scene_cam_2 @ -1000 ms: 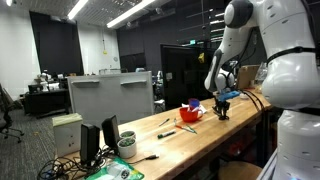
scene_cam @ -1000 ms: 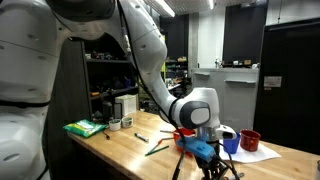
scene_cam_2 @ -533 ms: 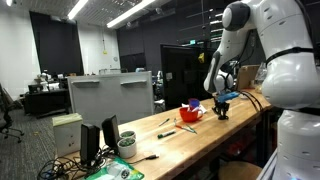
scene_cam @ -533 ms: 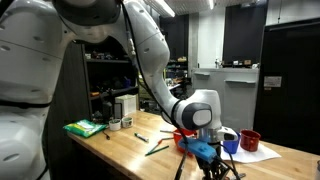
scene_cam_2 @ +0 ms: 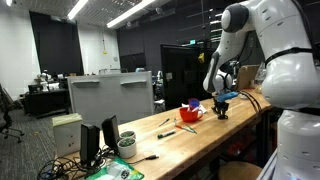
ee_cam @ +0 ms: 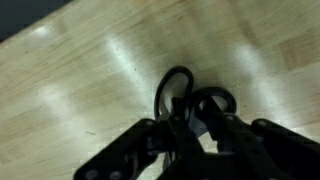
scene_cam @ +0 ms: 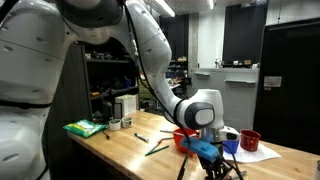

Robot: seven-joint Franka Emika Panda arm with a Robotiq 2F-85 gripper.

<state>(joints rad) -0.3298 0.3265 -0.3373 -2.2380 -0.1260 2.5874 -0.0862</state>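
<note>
My gripper (ee_cam: pixel 192 128) is low over the wooden table (ee_cam: pixel 70 90) and looks shut on a pair of black scissors (ee_cam: pixel 178 88), whose two handle loops stick out between the fingers. In both exterior views the gripper (scene_cam: pixel 210 160) (scene_cam_2: pixel 220 108) sits over the table, with a blue part just above the fingers. A red bowl (scene_cam: pixel 184 135) (scene_cam_2: pixel 190 113) stands right beside it.
A red cup (scene_cam: pixel 250 140) stands on a white sheet (scene_cam: pixel 262 154) beyond the gripper. Pens (scene_cam: pixel 155 148) (scene_cam_2: pixel 166 133) lie mid-table. A green pack (scene_cam: pixel 85 128) and small containers (scene_cam: pixel 122 108) sit at the far end. Speakers (scene_cam_2: pixel 95 140) stand on the table.
</note>
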